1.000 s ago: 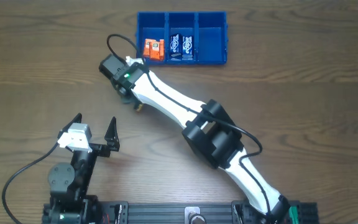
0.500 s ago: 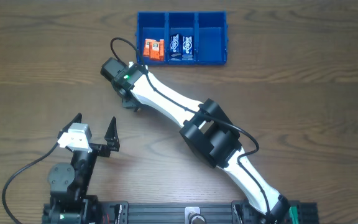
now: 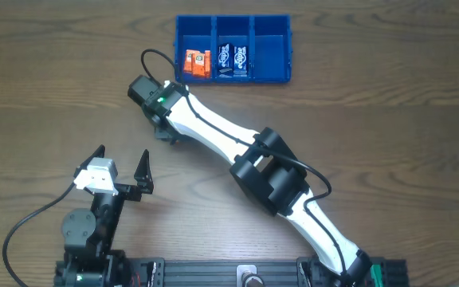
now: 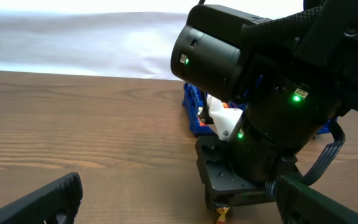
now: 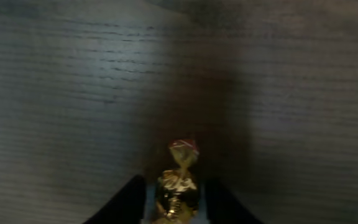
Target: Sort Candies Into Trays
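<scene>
While your right gripper (image 5: 176, 202) closes around a gold-wrapped candy (image 5: 179, 180) close to the wooden table (image 3: 373, 119), the blue compartment tray (image 3: 233, 80) lies near its wrist. Your left gripper (image 3: 123, 153) gapes wide, well apart from both.

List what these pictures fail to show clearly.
- Right gripper: its closing on the gold candy is dim and cut off by the edge in the right wrist view.
- Gold candy, top view: hidden under the right arm.
- Blue tray, left wrist view: mostly behind the right arm.
</scene>
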`<move>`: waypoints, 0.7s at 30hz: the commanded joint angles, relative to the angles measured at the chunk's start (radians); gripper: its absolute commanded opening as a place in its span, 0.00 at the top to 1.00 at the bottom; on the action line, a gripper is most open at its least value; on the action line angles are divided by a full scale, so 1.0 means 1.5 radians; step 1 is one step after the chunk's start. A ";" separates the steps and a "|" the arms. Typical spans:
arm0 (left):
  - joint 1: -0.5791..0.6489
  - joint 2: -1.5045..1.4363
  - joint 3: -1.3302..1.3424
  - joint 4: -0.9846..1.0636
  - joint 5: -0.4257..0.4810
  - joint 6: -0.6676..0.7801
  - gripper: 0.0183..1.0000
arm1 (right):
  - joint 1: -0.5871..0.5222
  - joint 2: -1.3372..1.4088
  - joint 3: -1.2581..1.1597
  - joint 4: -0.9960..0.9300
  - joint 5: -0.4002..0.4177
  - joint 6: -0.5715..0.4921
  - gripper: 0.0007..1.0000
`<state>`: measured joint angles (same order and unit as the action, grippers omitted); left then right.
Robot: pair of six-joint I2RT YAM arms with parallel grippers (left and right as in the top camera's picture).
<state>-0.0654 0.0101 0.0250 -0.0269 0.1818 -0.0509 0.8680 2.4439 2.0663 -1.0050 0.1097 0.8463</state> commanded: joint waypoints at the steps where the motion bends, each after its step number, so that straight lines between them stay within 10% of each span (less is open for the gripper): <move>1: 0.005 -0.004 -0.013 -0.021 0.013 0.007 0.00 | 0.000 0.014 -0.017 0.001 0.001 0.012 0.77; 11: 0.005 -0.004 -0.013 -0.021 0.013 0.007 0.00 | -0.003 -0.022 -0.015 -0.008 0.023 -0.010 0.86; 21: 0.005 -0.004 -0.013 -0.021 0.013 0.007 0.00 | -0.162 -0.261 -0.015 0.000 0.188 -0.187 0.86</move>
<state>-0.0654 0.0101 0.0250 -0.0269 0.1818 -0.0505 0.7731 2.1696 2.0262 -1.0489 0.2676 0.7177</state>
